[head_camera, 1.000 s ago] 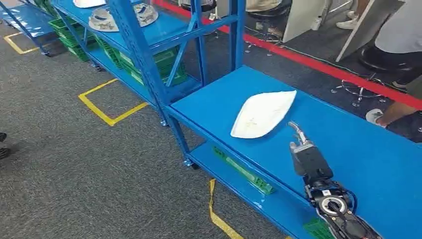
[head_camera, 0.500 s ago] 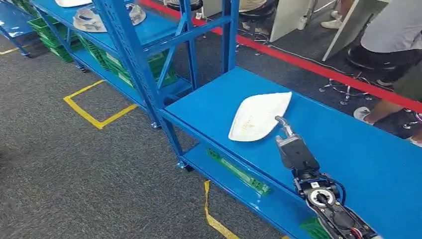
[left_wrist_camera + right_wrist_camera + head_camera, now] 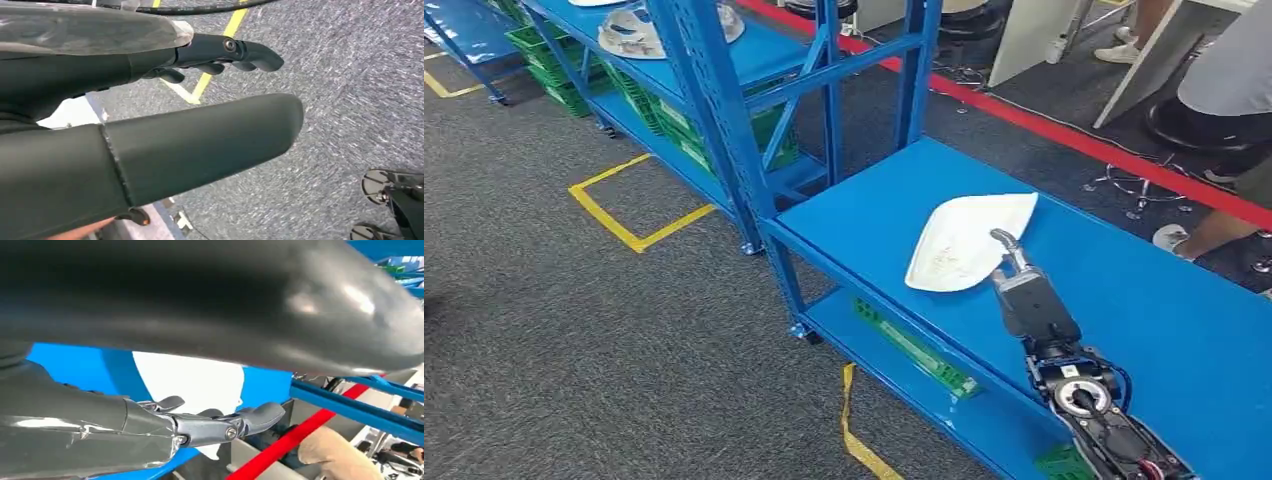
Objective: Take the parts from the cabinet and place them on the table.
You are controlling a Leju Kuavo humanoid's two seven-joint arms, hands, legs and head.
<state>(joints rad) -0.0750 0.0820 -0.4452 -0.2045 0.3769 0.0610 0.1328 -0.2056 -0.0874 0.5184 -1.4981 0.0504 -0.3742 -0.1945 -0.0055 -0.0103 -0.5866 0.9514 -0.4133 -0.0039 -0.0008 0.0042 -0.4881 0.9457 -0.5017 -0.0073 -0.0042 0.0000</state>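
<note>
The white part [image 3: 969,243] lies flat on the blue table [image 3: 1144,300], near its left end and close to the near edge, and this piece still seems to be waiting to be picked up. The right hand [image 3: 1022,290] reaches out over the table just right of the part, its fingertips [image 3: 1004,240] at or above the part's near right rim; the head view does not settle whether they touch. In the right wrist view the hand [image 3: 200,427] has its fingers apart over the white surface with nothing between thumb and fingers, so it looks open, probably about to grasp the part.

The left hand [image 3: 165,100] hangs beside the body over grey carpet [image 3: 350,100], fingers loosely spread and holding nothing, kept out of the way.

To the far left stands the blue cabinet [image 3: 714,110], with further pale parts [image 3: 629,32] on its shelf, waiting to be fetched. A person's leg [image 3: 1214,228] shows beyond the table's far right side.
</note>
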